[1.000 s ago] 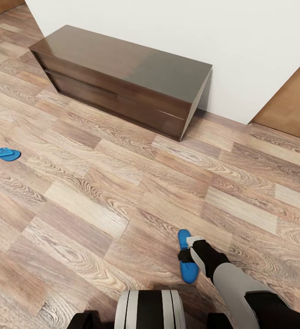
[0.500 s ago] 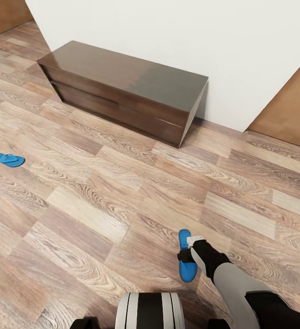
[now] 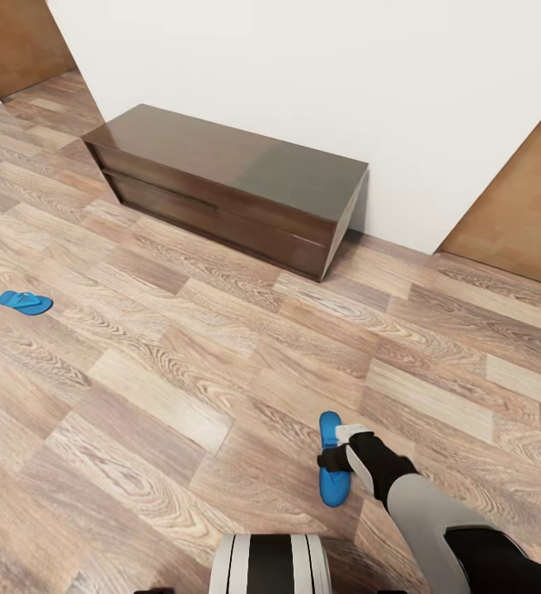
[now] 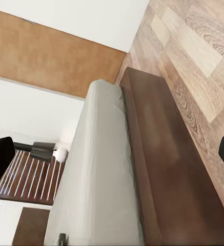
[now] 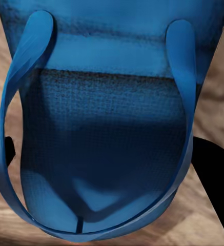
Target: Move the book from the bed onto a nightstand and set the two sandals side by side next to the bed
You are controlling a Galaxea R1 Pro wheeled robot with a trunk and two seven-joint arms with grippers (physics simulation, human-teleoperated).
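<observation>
Where the right arm reaches down over the wood-plank floor (image 3: 180,363), the right gripper (image 3: 334,459) is seen clamped across a bright blue flat sandal (image 3: 331,469), its dark fingers lying on either side of the sole's middle. From the right wrist camera the same sandal (image 5: 106,128) is shown very close, its blue straps arching over the textured footbed, with a dark fingertip (image 5: 211,189) at its edge and floor boards beyond. Whether the sole is lifted from the boards or resting on them cannot be told. A second bright blue sandal (image 3: 25,303) lies flat on the floor well apart, far off to the robot's left. A low dark brown wooden cabinet (image 3: 229,186) is set against the white wall (image 3: 345,82), between brown wood wall panels. In the left wrist view the pale grey-white mattress of the bed (image 4: 99,174) on its dark brown platform frame is shown. The left gripper is open and empty.
</observation>
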